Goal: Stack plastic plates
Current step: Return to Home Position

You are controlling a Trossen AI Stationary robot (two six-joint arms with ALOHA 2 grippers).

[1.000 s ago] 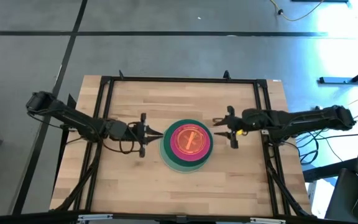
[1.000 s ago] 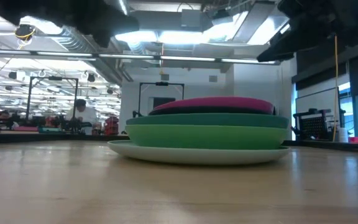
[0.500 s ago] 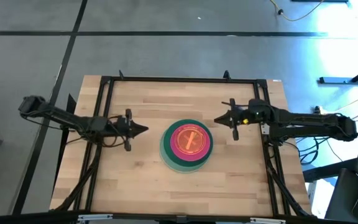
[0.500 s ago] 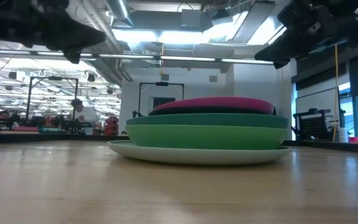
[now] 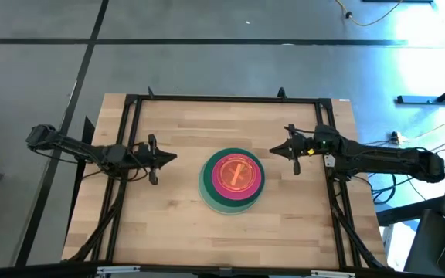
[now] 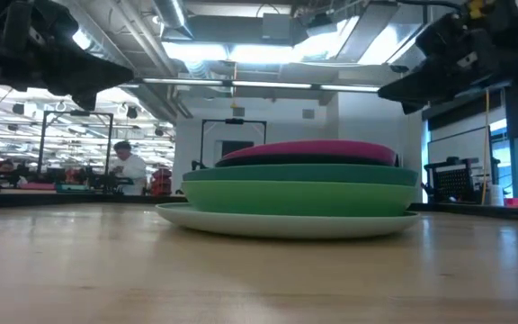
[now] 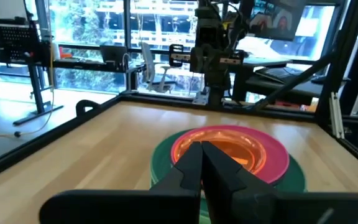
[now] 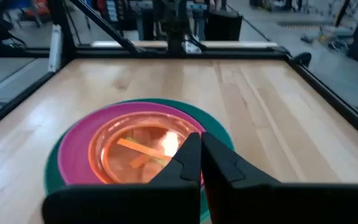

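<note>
The plastic plates sit in one stack on the table's middle. Seen from table height, the stack rests on a pale bottom plate, with green, teal, dark and magenta plates above. An orange plate lies on top, inside the magenta one. My left gripper is shut and hangs above the table, left of the stack. My right gripper is shut too, off the stack's right far side. Both grippers hold nothing.
A black frame runs along the table's far edge and down both sides. Bare wood lies all round the stack. Beyond the table, a person sits far off in the room.
Both grippers have shut and drawn back from the stack. My left gripper has gone toward the table's left edge and sunk a little. My right gripper has gone toward the right edge, keeping its height. The stack has kept still.
</note>
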